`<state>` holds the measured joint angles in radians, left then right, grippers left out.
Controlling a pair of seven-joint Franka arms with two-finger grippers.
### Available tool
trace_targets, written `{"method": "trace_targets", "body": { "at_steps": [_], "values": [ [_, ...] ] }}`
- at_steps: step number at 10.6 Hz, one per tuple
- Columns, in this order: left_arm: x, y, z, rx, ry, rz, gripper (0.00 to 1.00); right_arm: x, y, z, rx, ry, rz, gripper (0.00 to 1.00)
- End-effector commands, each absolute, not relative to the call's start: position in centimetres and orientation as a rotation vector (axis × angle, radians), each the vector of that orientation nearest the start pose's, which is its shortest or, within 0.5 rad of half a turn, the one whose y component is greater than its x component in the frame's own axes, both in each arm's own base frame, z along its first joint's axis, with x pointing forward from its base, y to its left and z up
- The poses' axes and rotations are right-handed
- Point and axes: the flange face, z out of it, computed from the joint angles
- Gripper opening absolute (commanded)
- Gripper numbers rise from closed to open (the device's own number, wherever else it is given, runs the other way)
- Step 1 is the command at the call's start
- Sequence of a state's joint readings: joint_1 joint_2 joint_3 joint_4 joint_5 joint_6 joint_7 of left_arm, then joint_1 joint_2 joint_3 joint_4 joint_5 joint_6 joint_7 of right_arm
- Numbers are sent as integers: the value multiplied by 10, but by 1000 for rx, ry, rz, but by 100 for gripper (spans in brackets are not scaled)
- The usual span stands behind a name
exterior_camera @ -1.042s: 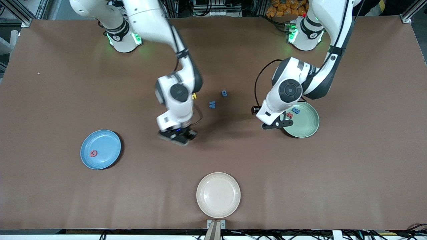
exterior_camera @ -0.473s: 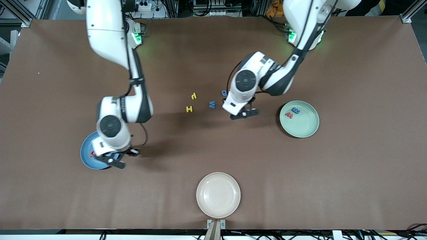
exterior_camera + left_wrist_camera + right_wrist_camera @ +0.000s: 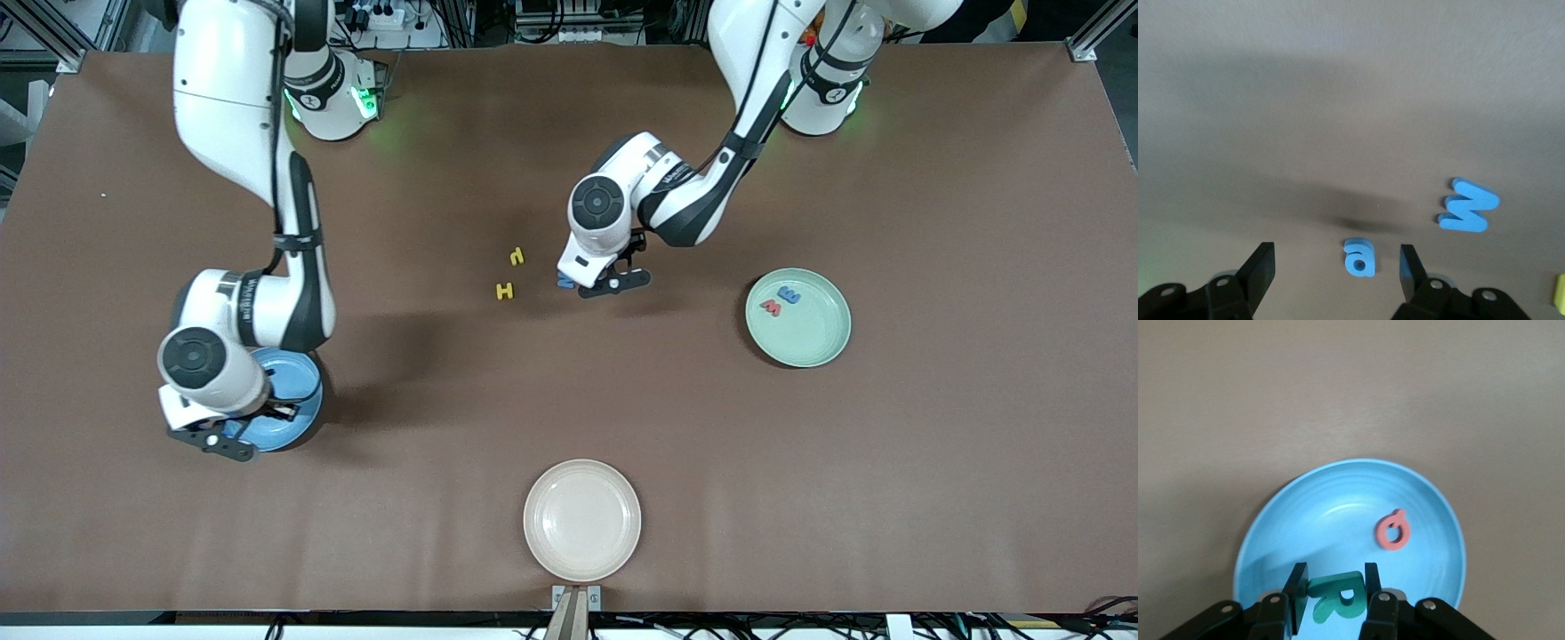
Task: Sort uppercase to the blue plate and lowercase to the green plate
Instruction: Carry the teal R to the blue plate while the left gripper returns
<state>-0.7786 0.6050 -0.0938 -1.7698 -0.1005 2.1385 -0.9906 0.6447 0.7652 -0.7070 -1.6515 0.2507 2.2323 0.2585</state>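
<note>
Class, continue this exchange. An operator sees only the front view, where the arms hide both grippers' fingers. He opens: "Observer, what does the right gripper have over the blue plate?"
Observer: The right gripper is shut on the teal-green R, just above the blue plate.
Operator: Is anything in that plate?
Observer: The red Q lies in it.
Operator: And the left gripper?
Observer: The left gripper is open over the small blue a.

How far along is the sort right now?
Done: red Q on the blue plate; red w and blue m on the green plate. In hand: right gripper holds R over the blue plate; open left gripper straddles the a. Left: blue M, H, yellow n.
</note>
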Motion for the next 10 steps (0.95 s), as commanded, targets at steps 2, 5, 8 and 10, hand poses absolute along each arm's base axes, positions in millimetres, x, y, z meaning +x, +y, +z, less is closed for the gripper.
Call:
{"method": "trace_targets", "body": {
  "at_steps": [2,5,8,10],
  "values": [
    [402,-494,185,-2962,-321,365,83,679,32,254,-3348,571,-52,100],
    [396,-497,181,-2959,-319,374,80,678,34,256,-3294,619,-20,100],
    [396,-502,174,-2988,-332,352,80,678,35,258,-3293,604,-21,100],
    [392,-505,169,-2990,-346,340,79,678,39,257,-3295,590,-22,100]
  ]
}}
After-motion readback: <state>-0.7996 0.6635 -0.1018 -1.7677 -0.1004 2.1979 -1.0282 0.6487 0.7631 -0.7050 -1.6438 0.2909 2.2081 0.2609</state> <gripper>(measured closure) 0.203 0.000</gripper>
